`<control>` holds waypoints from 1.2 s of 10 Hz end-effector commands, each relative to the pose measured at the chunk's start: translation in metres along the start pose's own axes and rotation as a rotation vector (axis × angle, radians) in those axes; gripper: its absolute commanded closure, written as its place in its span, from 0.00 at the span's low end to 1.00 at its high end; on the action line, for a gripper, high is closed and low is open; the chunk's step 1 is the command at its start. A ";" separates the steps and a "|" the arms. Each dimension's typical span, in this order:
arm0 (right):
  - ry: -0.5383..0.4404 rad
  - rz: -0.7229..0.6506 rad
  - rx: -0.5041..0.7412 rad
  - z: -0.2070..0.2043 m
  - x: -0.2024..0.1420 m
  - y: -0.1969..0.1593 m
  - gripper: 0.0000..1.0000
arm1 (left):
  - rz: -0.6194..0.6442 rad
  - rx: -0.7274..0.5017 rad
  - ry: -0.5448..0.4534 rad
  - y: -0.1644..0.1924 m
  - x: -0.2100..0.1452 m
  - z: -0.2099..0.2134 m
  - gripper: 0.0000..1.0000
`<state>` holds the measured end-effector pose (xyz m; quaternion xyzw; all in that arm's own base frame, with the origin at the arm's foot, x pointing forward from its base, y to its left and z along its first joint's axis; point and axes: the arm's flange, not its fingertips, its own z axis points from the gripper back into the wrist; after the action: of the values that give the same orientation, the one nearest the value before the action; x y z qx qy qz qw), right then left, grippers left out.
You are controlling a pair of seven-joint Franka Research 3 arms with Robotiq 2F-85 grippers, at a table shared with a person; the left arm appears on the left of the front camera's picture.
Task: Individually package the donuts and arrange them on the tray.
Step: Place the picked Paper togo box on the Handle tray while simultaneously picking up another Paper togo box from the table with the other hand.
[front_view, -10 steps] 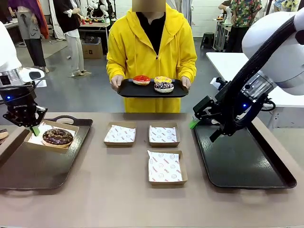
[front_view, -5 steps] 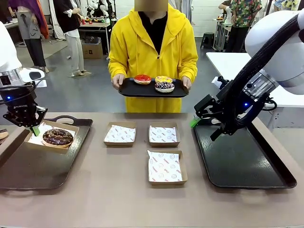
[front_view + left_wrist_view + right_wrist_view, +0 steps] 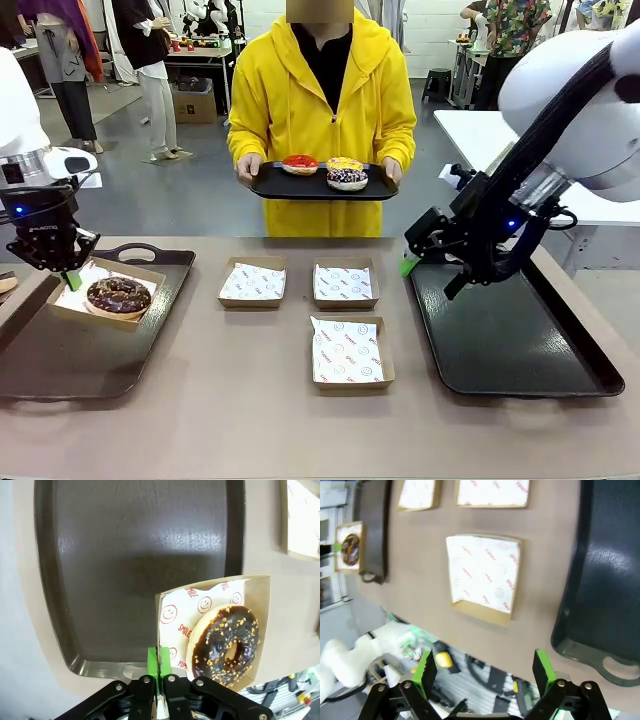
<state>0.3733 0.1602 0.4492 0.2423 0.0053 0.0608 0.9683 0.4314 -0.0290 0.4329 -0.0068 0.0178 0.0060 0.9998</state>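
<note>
your left jaws clamp the box (image 3: 264,605) rim; the donut (image 3: 226,645) looks soft and sticky, so handle cardboard only. right jaws stand apart.

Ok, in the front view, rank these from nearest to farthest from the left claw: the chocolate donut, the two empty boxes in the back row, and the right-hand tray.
1. Chocolate donut, beside the left claw, in the box held above the left tray.
2. Back-row left box, mid-table.
3. Back-row right box, just past it.
4. Right-hand tray, at the table's right.

Brown table (image 3: 250,400) — yellow-hooded person (image 3: 320,100) beyond
</note>
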 end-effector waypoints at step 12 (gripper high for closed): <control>-0.002 -0.056 -0.375 -0.135 0.007 0.034 0.00 | -0.014 0.049 -0.076 0.013 -0.046 -0.034 0.99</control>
<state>0.3685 0.2400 0.3469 0.0774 0.0033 0.0408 0.9962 0.3842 -0.0178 0.3982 0.0158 -0.0199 0.0025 0.9997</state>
